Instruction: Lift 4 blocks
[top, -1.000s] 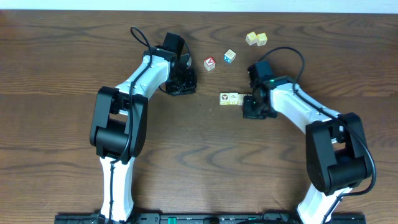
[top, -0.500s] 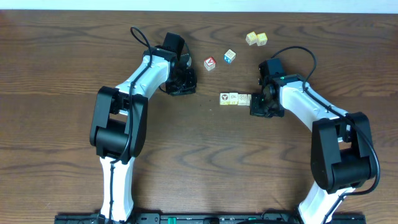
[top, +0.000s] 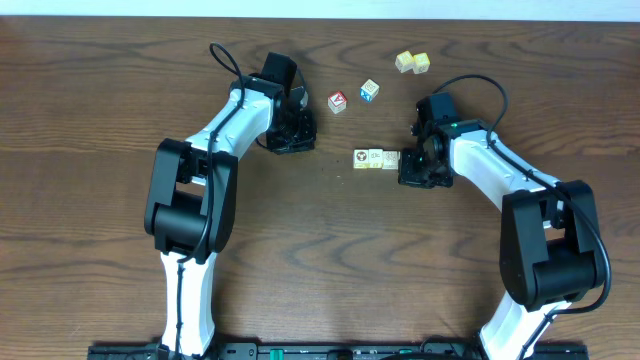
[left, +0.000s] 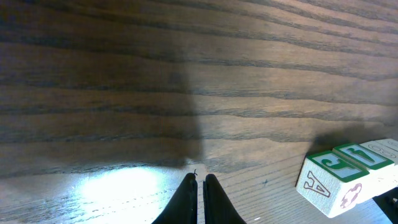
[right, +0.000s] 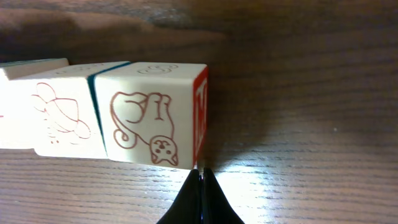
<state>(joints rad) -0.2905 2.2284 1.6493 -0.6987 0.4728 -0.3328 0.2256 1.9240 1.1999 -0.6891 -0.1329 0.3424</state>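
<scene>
We see the blocks (top: 375, 158) lying in a short row, side against side, flat on the wooden table (top: 100, 150), a little right of its middle. From above we count three cream cubes. The left-hand block (top: 360, 157) has a dark ring on its top face. Whether a fourth hides under the arm at the right end, we cannot tell.

The right gripper (top: 406, 166) sits at the right end of that row. Its wrist view shows the jaws pressed fully together with nothing between them. Their tip is low at the near right corner of the cat block (right: 152, 121), a cube with a reddish cat outline on the side facing us and a red face on its right. We cannot tell whether the tip touches that corner. Left of the cat block stands a second cube (right: 65, 121) with a faint drawing, then the edge of a third.

The left gripper (top: 296, 140) is well apart from the row, to its left and a little farther back. Its jaws are also closed tight and hold nothing, low over bare wood. Its wrist view catches the row at the lower right, the nearest cube (left: 329, 180) green on its back side.

Farther back lie a red-faced cube (top: 338, 101), a blue-faced cube (top: 370, 90) near it, and, farther right, two yellow cubes (top: 412, 62) side by side
</scene>
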